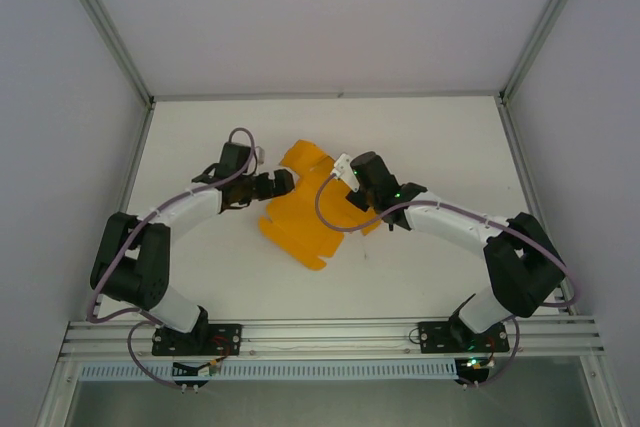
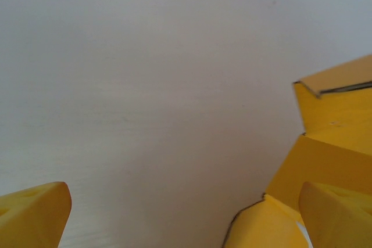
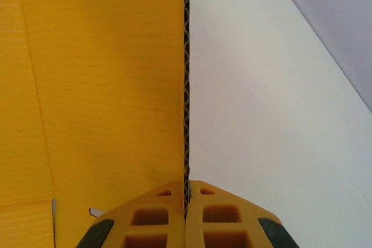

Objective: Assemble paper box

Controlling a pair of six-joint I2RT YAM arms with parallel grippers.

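Box (image 1: 300,219): matte orange corrugated card, a cut-out sheet with creased, rounded flaps; right gripper (image 3: 187,193) pinches one fluted edge; left gripper (image 2: 186,219) spread wide beside it.

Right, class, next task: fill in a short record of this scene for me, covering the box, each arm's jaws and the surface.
paper box: orange-yellow card, an open cut-out sheet, not yet a box
surface: white table, sheet near its middle
left gripper: jaws wide open beside the sheet's left edge, holding nothing
right gripper: jaws shut on an edge of the card
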